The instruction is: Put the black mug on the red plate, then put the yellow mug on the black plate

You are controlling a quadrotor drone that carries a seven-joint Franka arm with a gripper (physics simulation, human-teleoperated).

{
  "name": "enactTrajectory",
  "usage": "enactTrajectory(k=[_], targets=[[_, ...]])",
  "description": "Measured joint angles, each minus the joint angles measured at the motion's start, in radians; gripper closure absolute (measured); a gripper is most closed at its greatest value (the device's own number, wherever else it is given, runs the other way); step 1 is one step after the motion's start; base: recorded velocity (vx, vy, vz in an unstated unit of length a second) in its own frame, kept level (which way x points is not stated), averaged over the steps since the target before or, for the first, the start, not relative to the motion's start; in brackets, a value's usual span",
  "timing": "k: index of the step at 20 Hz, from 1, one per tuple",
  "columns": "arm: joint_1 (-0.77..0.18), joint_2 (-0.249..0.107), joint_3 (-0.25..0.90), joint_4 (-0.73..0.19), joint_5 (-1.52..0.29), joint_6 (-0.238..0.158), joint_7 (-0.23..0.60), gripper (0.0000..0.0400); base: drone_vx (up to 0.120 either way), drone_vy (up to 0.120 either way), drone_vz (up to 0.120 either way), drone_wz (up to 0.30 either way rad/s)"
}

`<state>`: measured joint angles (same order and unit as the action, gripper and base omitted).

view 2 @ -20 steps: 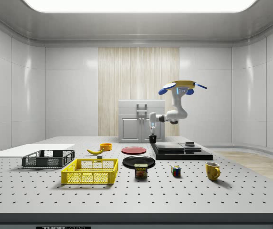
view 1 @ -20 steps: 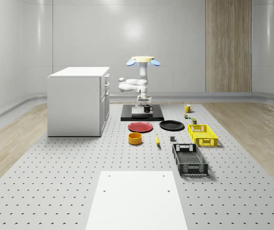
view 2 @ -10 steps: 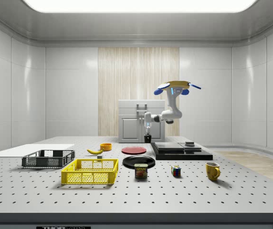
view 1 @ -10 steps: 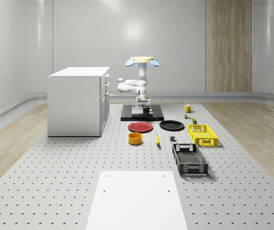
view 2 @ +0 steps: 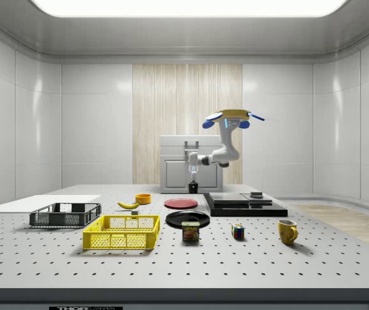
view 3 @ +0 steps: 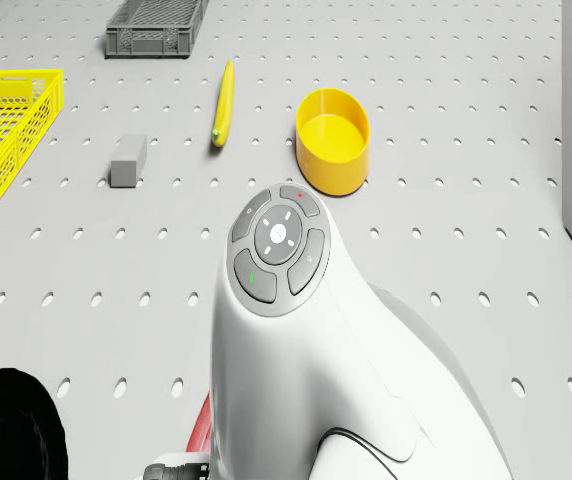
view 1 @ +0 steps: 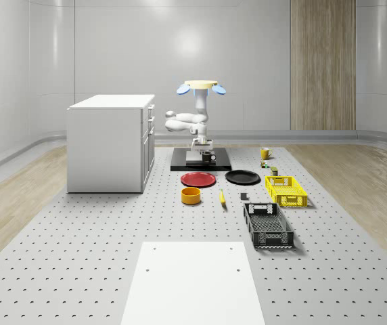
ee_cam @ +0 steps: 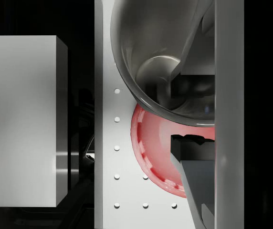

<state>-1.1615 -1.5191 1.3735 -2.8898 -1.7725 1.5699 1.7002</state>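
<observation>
The black mug (view 2: 193,187) hangs in the air with my gripper (view 2: 193,179) shut on its rim. In the whole-scene view the black mug (view 1: 208,156) is at the near edge of the black platform (view 1: 201,164). In the wrist view the mug (ee_cam: 160,57) sits between my fingers (ee_cam: 194,186), with the red plate (ee_cam: 148,152) below it. The drone (view 1: 201,86) hovers over the platform. The red plate (view 1: 199,179) and the black plate (view 1: 242,177) lie side by side on the table. Farther right, the yellow mug (view 1: 265,154) stands upright.
A white cabinet (view 1: 110,142) stands at the whole-scene view's left. Nearer the front are a yellow bowl (view 3: 333,150), a banana (view 3: 224,118), a grey block (view 3: 127,160), a yellow crate (view 1: 286,190) and a black crate (view 1: 268,225). A can (view 2: 190,231) and a cube (view 2: 237,231) lie near the yellow mug.
The drone, arm and gripper have carried the black mug to the side view's left, off the black platform and toward the red plate. Nothing else has moved.
</observation>
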Motion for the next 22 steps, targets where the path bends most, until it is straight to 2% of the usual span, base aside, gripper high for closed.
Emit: enactTrajectory(k=[8,14,22], targets=[[-0.002,-0.008,0.001,0.000,0.003,0.007,0.001,0.0290,0.120,0.000,-0.100,0.000],[-0.002,-0.013,0.002,0.001,0.005,0.012,0.002,0.0290,0.120,0.000,0.000,0.000],[0.074,-0.028,0.005,0.003,0.012,0.026,-0.078,0.0290,0.000,0.000,0.000,0.000]])
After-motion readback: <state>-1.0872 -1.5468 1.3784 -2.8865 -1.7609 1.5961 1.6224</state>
